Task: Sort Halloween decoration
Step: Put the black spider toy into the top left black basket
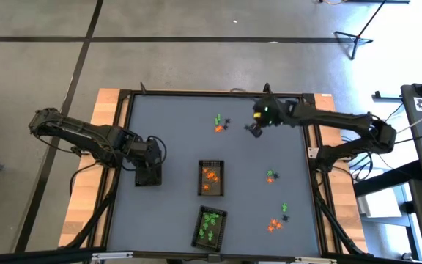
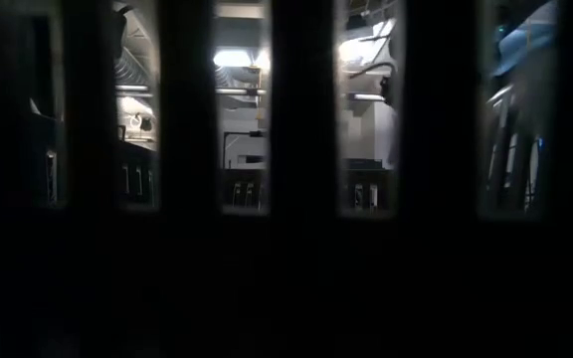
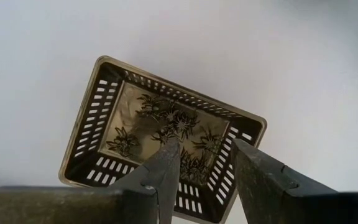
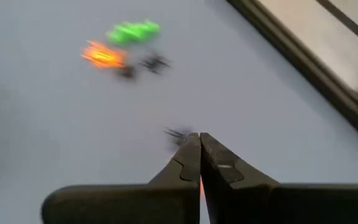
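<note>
Three dark trays (image 1: 211, 178) sit on the grey table (image 1: 174, 132); trinkets (image 1: 220, 123) lie scattered, no clear axis. Left gripper (image 3: 205, 168) spread above black-spider tray (image 3: 166, 127); right gripper (image 4: 199, 144) pressed together

Low view: table hidden behind dark bars (image 2: 296, 179). Left gripper (image 1: 149, 174) covers third tray (image 3: 98, 118) from above. Trinkets (image 4: 124, 43) ahead of right gripper (image 4: 199, 138) blurred, shapes unreadable. Dark speck (image 4: 176, 133) at its fingertips: contact unclear.
</note>
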`<state>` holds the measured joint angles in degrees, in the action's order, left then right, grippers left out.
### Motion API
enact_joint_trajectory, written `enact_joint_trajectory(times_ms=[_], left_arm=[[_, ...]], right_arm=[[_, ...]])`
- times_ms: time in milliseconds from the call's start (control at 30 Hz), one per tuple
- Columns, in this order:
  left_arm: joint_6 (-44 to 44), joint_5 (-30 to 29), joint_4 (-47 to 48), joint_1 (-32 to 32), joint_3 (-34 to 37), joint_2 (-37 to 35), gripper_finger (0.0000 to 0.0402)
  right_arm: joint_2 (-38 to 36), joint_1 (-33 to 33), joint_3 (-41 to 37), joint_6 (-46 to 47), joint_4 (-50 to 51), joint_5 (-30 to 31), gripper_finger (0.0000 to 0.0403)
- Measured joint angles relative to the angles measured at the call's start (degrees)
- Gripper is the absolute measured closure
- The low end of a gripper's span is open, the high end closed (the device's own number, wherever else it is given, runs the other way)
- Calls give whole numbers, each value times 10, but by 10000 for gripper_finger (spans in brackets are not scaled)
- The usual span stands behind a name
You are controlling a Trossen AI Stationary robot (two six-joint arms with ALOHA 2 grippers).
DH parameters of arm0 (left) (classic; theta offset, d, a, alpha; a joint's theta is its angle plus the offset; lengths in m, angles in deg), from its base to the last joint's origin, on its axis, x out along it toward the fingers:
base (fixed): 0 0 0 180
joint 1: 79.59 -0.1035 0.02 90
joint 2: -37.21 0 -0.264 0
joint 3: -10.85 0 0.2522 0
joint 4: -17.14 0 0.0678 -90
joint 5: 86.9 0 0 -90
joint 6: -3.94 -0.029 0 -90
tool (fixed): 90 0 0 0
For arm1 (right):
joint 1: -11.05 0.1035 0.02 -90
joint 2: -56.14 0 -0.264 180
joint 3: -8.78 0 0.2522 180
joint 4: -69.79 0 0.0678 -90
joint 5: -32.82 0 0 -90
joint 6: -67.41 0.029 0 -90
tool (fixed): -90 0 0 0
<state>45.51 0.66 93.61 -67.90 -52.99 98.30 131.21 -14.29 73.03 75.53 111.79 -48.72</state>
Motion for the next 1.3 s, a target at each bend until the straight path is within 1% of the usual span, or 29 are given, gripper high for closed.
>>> enact_joint_trajectory(times_ms=[67,167,233,300,433,600,667,733,833,967,1100,1300], left_arm=[[0,0,0,0,0,0,266],[0,0,0,0,0,0,266],[0,0,0,0,0,0,266],[0,0,0,0,0,0,266],[0,0,0,0,0,0,266],[0,0,0,0,0,0,266],[0,0,0,0,0,0,266],[0,0,0,0,0,0,266],[0,0,0,0,0,0,266],[0,0,0,0,0,0,266],[0,0,0,0,0,0,266],[0,0,0,0,0,0,266]], right_arm=[[0,-39,16,-13,44,0,402],[0,-109,26,-26,78,-4,400],[0,-159,27,-38,101,-19,388],[4,-206,27,-41,120,-35,366],[27,-276,26,-40,142,-67,302],[68,-311,26,-22,140,-57,227],[87,-311,26,-12,136,-45,207],[107,-311,26,-9,135,-19,196],[138,-311,26,-3,133,-2,190],[162,-309,31,9,132,0,200],[163,-309,33,25,126,6,223],[167,-323,33,58,125,26,268]])
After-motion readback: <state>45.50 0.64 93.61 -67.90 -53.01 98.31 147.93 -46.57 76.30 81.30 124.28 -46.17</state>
